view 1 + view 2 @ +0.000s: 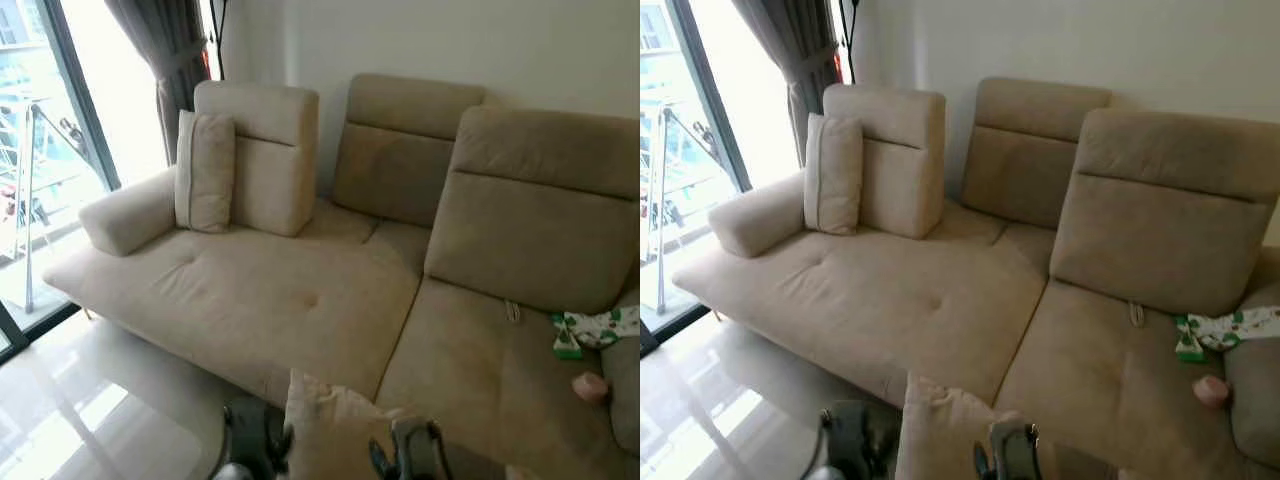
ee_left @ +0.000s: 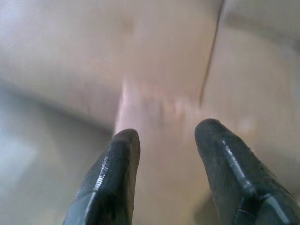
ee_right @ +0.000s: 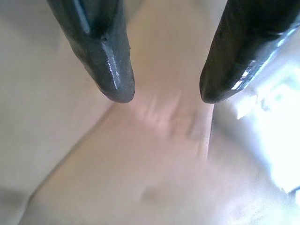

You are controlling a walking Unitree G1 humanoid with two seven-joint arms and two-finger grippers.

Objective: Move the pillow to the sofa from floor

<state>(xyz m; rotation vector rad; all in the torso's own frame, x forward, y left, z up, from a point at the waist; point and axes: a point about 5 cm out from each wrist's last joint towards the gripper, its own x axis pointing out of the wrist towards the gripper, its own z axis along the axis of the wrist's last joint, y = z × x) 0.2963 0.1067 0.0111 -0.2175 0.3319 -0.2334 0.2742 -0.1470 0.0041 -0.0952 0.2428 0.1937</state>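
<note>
Nearest the robot, the pillow [image 1: 330,425] stands on the floor [image 1: 90,400], not yet held, between the two arms just short of the sofa's front edge. The left gripper [image 2: 161,140] has its fingers [image 2: 115,178] spread on either side of the pillow's edge, and the right gripper [image 3: 166,91] does the same from the other side; neither one pinches the fabric yet. The step in hand seems to be the approach, with the grasp not yet made. Beyond lies the sofa [image 1: 300,290], its wide seat bare at the front and middle. At its right edge lie a green-and-white cloth [image 1: 595,325] and a small pink thing [image 1: 590,385]. At the far left corner a second cushion [image 1: 205,170] leans on a backrest, with a curtain [image 1: 165,50] behind. The next move likely calls for setting the grippers at the pillow's sides and grasping it.
</note>
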